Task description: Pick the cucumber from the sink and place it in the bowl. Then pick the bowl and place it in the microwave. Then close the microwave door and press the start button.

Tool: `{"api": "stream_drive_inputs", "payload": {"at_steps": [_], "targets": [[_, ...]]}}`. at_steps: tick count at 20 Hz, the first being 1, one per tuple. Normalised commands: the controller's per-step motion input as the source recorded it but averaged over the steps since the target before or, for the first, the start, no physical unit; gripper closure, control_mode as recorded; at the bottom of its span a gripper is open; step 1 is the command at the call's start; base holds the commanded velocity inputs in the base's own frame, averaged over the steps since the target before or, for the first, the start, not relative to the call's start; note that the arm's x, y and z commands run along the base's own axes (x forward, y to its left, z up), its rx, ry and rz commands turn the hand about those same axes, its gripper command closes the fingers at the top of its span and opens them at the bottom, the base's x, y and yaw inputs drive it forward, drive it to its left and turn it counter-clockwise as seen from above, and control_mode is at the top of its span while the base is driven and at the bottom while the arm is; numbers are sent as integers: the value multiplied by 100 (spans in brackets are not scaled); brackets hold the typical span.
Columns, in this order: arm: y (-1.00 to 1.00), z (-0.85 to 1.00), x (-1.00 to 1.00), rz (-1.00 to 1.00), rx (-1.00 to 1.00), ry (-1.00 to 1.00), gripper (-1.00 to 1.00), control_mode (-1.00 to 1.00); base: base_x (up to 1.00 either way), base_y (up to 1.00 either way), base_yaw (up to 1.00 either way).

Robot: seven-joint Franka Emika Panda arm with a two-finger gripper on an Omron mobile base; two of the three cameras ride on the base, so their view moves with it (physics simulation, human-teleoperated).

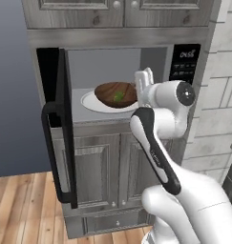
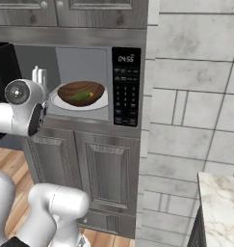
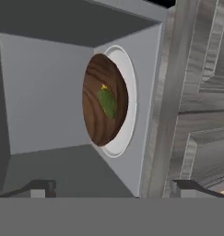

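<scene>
The microwave (image 1: 155, 52) stands open, its black door (image 1: 64, 100) swung out to the left with the bar handle (image 1: 54, 157) on its outer side, facing left. Inside, the brown wooden bowl (image 1: 110, 90) (image 2: 72, 90) (image 3: 96, 115) rests on the white turntable plate (image 1: 90, 103) (image 3: 130, 115). The green cucumber (image 1: 118, 96) (image 2: 83, 96) (image 3: 106, 103) lies in the bowl. My gripper (image 1: 145, 78) (image 2: 39, 75) (image 3: 113, 189) is open and holds nothing, just outside the microwave opening, in front of the bowl and apart from it. The button panel (image 1: 184, 62) (image 2: 125, 87) is at the microwave's right. The sink is out of view.
Grey wooden cabinet doors (image 1: 108, 167) sit below the microwave and more cabinets (image 1: 117, 12) above it. A tiled wall (image 2: 195, 96) runs to the right, with a marble counter corner (image 2: 219, 198) low at the right. Wooden floor (image 1: 22, 209) lies left of the cabinet.
</scene>
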Motion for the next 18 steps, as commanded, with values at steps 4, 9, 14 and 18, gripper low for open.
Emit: {"api": "stream_drive_inputs", "payload": {"at_steps": [4,9,14,18], "targets": [[0,73,-100,8,0,0,-100,-100,0,0,0],[-3,55,-100,17,1,0,-100,-100,0,0,0],[-3,41,-100,22,1,1,-100,-100,0,0,0],[0,27,-100,22,2,7,-100,-100,0,0,0]]}}
